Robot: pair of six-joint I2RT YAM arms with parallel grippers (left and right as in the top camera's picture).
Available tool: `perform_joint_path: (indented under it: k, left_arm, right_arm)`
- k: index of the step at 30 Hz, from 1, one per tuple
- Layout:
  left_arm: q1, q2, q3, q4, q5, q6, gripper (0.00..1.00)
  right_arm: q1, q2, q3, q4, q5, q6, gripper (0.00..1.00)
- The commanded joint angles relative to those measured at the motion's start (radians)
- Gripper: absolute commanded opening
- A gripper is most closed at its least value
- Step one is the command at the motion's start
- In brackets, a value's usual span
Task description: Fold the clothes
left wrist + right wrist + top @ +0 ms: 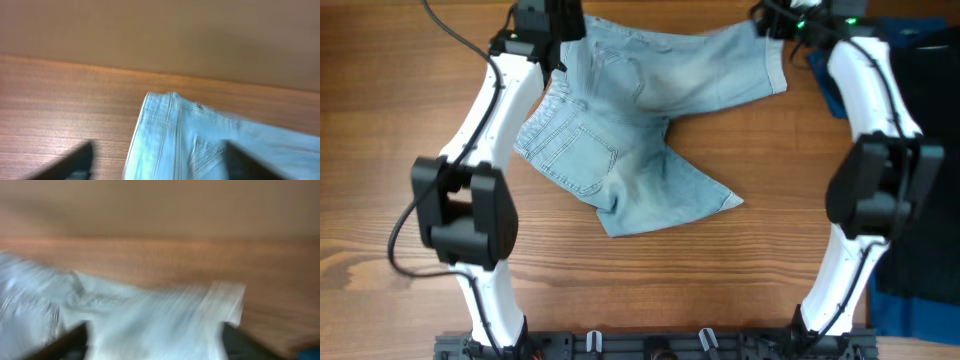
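Observation:
The pale light-blue denim shorts (640, 130) lie spread on the wooden table, one leg reaching toward the far right and the other toward the near middle, with a back pocket facing up. My left gripper (555, 25) is at the shorts' far left edge. In the left wrist view its fingers (160, 167) are wide apart, with a denim edge (200, 140) between them. My right gripper (785, 22) is at the far right leg hem. In the blurred right wrist view its fingers (155, 345) are also spread wide over the denim (165, 315). Neither gripper is closed on the cloth.
A large black garment (930, 100) lies at the table's right edge, with a royal-blue garment (832, 95) showing beside the right arm and at the near right corner. Bare wood table (380, 120) lies left and in front of the shorts.

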State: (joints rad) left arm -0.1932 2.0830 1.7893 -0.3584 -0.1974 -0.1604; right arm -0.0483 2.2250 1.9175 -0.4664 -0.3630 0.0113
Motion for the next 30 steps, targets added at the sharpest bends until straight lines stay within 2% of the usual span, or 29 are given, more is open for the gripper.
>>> perform_joint_path:
  k: [1,5,14,19,25,28,30]
  left_arm:
    - [0.018,0.02,0.011,-0.015,-0.039,-0.014,1.0]
    - [0.036,-0.045,0.011,-0.151,-0.021,-0.065,1.0]
    - [0.054,-0.211,0.011,-0.642,0.201,-0.064,0.99]
    - [0.055,-0.206,0.011,-0.886,0.208,-0.064,0.97]
    - [0.054,-0.202,0.01,-0.936,0.209,-0.064,0.97]
    - [0.054,-0.191,0.008,-0.936,0.217,-0.051,0.99]
    - [0.055,-0.18,0.002,-0.933,0.259,0.0,1.0]
  right_arm:
    - [0.011,-0.004,0.001,-0.012,-0.027,0.05,1.0]
    - [0.011,-0.072,0.001,-0.118,-0.027,0.052,1.0]
    - [0.012,-0.271,0.001,-0.653,-0.089,0.014,1.0]
    - [0.017,-0.284,-0.006,-0.867,-0.058,0.014,0.98]
    - [0.071,-0.284,-0.101,-0.942,0.001,0.006,0.96]
    - [0.123,-0.286,-0.195,-0.9,0.002,-0.01,0.96]
    - [0.159,-0.286,-0.267,-0.852,0.008,-0.009,0.91]
